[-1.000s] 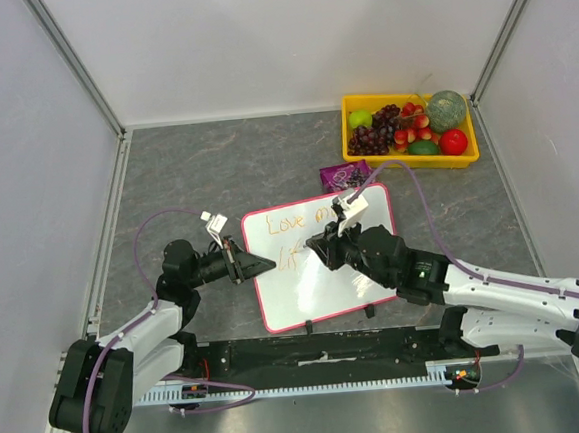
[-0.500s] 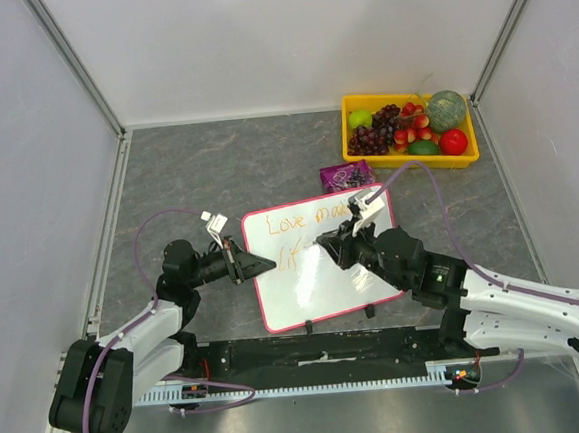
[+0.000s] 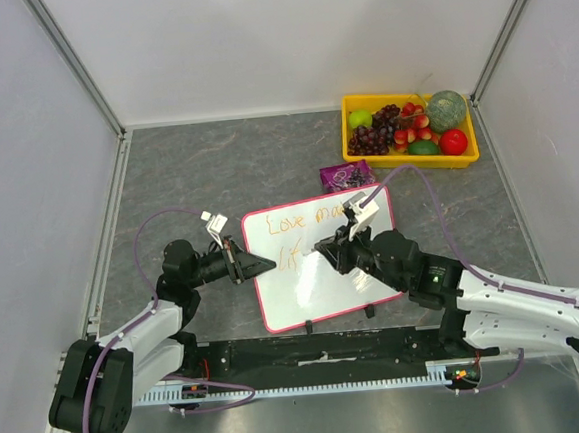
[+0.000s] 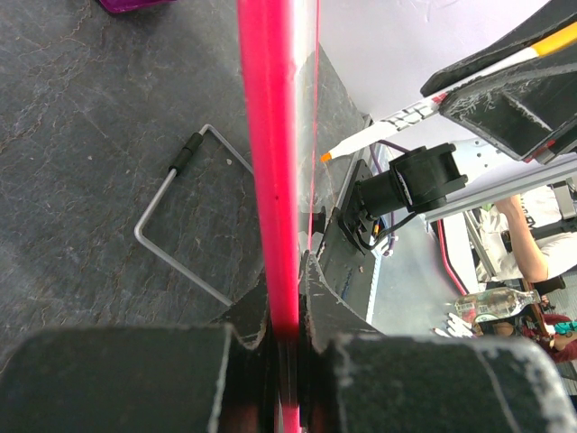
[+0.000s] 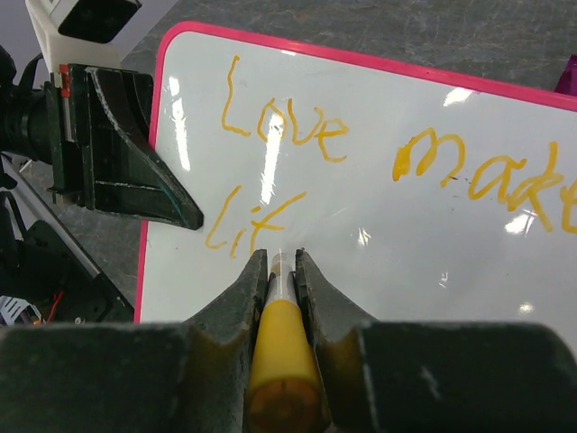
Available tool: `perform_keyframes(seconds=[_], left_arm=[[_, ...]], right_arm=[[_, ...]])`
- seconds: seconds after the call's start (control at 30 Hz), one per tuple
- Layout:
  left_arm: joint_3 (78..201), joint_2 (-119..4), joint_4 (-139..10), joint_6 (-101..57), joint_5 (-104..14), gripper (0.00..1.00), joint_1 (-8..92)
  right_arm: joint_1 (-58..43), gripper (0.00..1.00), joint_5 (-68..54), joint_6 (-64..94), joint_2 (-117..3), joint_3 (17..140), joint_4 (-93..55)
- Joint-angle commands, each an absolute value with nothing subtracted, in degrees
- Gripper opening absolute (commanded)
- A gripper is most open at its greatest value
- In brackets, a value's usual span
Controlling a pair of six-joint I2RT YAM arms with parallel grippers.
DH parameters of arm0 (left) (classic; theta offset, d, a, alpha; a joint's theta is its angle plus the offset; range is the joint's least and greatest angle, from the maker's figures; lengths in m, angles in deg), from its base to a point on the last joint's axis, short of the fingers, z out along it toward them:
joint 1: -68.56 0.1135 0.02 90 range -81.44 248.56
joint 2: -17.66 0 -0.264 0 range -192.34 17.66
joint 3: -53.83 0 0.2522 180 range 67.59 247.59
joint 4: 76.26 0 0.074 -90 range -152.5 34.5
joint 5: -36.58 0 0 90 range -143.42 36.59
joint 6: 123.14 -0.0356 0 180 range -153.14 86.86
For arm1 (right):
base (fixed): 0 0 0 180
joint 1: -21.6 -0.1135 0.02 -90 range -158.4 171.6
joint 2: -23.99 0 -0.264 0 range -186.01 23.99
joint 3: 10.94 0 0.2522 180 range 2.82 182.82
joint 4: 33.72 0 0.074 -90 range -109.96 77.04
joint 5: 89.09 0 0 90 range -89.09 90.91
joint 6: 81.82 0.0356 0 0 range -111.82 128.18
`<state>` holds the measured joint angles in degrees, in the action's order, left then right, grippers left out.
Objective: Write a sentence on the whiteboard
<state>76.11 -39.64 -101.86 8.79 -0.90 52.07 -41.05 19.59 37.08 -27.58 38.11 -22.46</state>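
Whiteboard (image 3: 310,290), pink-framed, shows orange sentence (image 5: 419,155): "Love make", "Lif".

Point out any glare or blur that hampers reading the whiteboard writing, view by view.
Right wrist: white glare streaks on the whiteboard cross "Love" in the sentence; the marker up close is soft. Left wrist: board edge-on, near frame blurred, no writing visible. Top external: sharp, but writing small and faint.

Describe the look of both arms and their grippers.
The left arm and right arm have white links between black joints. The left gripper and right gripper have black wedge-shaped fingers. A purple cable loops along each arm, and a white block sits at each wrist.
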Motion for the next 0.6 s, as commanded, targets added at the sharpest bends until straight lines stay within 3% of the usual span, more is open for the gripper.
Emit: perform_keyframes(seconds=[0.0, 0.57], left_arm=[[75.9, -40.6, -98.6, -1.8, -4.5, 0.02, 51.9], [75.9, -40.6, -98.7, -1.8, -4.5, 0.02, 51.9]], right_arm=[[-40.9, 0.00, 17.7, 38.0, -28.0, 37.4, -24.2], [-40.9, 0.00, 20.9, 38.7, -28.7, 36.0, -23.0]])
